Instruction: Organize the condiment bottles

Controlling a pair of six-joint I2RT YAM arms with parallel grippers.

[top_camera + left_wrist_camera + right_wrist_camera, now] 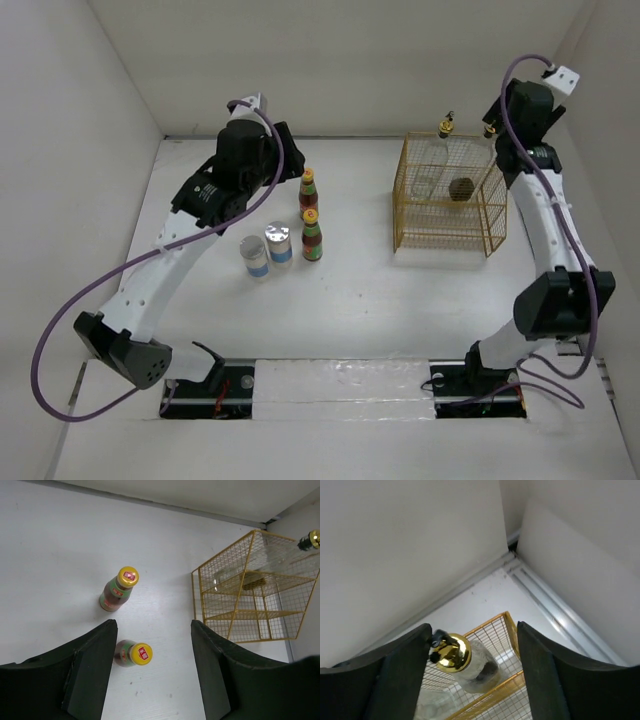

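Right fingers [400, 680] spread around gold-stoppered glass bottle [451, 652] in wire rack [495, 630]: stray brush could tip it. Left fingers [90, 675] spread above sauce bottle [134, 653]: off-centre descent could topple it

A yellow, box-shaped wire-mesh rack [440, 225] with wire tiers inside stands upright on the far right part of the white counter [380, 300], near the back corner. Plain white walls [350, 60] enclose the counter on three sides.
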